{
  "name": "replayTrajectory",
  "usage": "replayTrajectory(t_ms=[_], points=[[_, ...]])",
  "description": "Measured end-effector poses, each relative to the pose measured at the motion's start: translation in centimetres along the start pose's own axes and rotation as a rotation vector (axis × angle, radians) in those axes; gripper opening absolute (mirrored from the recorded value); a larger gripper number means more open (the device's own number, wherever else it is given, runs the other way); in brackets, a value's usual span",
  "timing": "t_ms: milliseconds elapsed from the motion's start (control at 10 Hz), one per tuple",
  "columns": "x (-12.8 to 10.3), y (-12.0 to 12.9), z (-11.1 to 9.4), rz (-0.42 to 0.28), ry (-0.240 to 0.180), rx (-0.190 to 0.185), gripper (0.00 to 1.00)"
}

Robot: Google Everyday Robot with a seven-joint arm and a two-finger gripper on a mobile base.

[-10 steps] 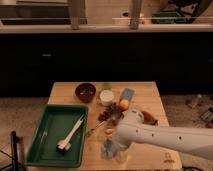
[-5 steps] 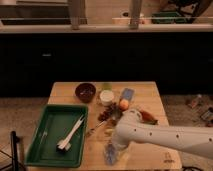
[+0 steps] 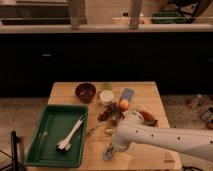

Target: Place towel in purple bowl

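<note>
The dark purple bowl (image 3: pixel 85 92) stands at the back left of the wooden table (image 3: pixel 150 92). My gripper (image 3: pixel 108 152) is low over the table's front edge, at the end of the white arm (image 3: pixel 160 140) that reaches in from the right. It is well in front of the bowl. A small pale blue-grey piece (image 3: pixel 107 155) shows at the gripper's tip, and I cannot tell whether it is the towel or part of the gripper. A flat blue-grey item (image 3: pixel 127 93) lies at the back of the table, right of the bowl.
A green tray (image 3: pixel 45 131) with white utensils (image 3: pixel 70 137) fills the table's left side. A white cup (image 3: pixel 106 97), an orange fruit (image 3: pixel 124 104), a spoon (image 3: pixel 97 129) and small dark and red-green items (image 3: pixel 148 117) sit mid-table. A dark counter stands behind.
The arm's bend has shifted slightly to the right. The gripper has stayed near the table's front edge. Nothing on the table has moved.
</note>
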Motion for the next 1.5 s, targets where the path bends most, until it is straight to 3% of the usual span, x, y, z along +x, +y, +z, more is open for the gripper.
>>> replayTrajectory(t_ms=[300, 600, 900, 1500], points=[[-0.2, 0.0, -0.5, -0.013, 0.010, -0.028, 0.00], [-0.6, -1.0, -2.3, -0.030, 0.039, -0.024, 0.00], [-0.6, -2.2, -5.6, -0.035, 0.082, 0.004, 0.00], [1.4, -3.5, -9.9, -0.008, 0.148, 0.036, 0.00]])
